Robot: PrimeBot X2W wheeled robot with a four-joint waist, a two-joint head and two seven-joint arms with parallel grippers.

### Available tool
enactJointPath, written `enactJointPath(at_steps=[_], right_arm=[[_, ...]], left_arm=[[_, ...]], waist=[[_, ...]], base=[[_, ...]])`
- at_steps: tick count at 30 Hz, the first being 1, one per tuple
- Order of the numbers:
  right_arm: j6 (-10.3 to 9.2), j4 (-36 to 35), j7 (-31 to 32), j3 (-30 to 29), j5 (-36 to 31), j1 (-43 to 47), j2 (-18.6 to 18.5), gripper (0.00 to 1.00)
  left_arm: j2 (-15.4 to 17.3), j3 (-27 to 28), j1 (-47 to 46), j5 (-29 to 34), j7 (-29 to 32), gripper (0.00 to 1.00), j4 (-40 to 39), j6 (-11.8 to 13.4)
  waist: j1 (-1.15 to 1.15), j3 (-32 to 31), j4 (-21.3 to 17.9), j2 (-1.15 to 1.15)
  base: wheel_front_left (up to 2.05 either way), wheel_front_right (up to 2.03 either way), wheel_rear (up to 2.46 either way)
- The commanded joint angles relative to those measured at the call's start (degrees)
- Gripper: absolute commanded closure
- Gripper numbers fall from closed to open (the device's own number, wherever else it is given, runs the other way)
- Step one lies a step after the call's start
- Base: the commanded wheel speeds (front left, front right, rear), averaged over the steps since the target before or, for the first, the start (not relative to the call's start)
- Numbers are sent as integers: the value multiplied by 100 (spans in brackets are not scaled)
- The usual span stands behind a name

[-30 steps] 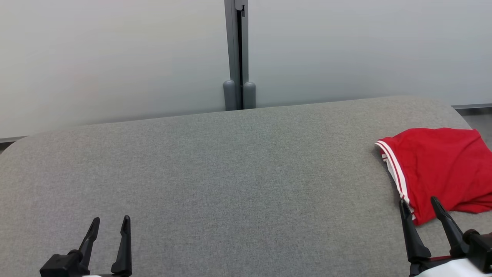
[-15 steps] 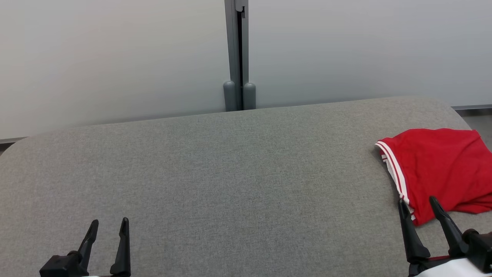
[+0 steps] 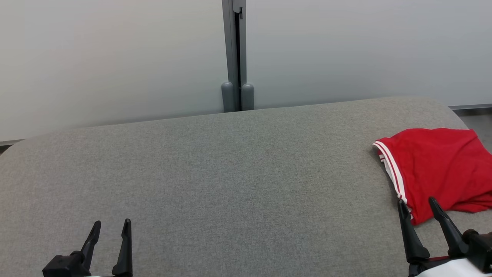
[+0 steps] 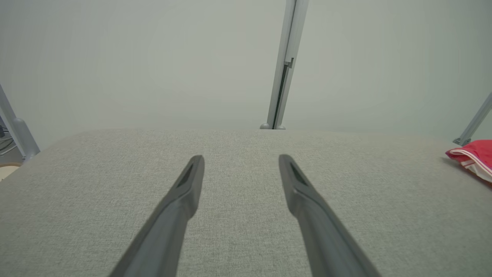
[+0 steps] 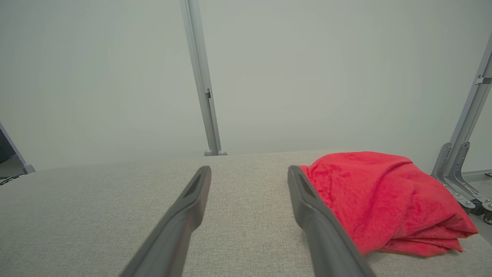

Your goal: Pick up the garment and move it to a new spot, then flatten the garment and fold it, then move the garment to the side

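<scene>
The garment [image 3: 438, 165] is red with white stripes along one hem and lies bunched at the right end of the grey padded table [image 3: 230, 173]. It appears as a red heap [image 5: 380, 200] in the right wrist view and as a small red corner [image 4: 472, 156] in the left wrist view. My right gripper [image 3: 417, 204] is open at the lower right, its fingertips at the garment's near edge, with nothing between them. In the right wrist view the right finger [image 5: 303, 192] stands just left of the cloth. My left gripper [image 3: 111, 225] is open at the lower left, empty, far from the garment.
A pale partition wall with a grey vertical post [image 3: 234, 54] stands behind the table. A metal bracket and frame [image 5: 459, 161] rise past the table's right end. The table's rounded corners fall away at both ends.
The picture has shifted slightly, so the camera moved a little. Both grippers and the garment stay where they were.
</scene>
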Motion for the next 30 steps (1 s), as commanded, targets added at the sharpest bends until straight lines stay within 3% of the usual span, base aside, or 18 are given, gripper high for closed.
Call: enactJointPath(at_steps=[1,2,3,30], right_arm=[[-3,-1,-21,2,40,22,-36,0],[-3,-6,-19,4,48,16,-43,0],[0,9,0,10,10,1,1,100],[0,559,213,-174,2415,-428,167,100]], left_arm=[[15,-15,-98,-21,-34,0,25,-8],[20,-27,-116,-8,-44,0,23,-19],[-5,-36,2,0,-2,100,24,-8],[-298,317,-382,-2142,597,100,205,-222]], waist=[[0,-9,-2,0],[0,-12,0,0],[0,-12,0,0],[0,58,58,0]], base=[[0,0,0],[0,0,0],[0,0,0],[0,0,0]])
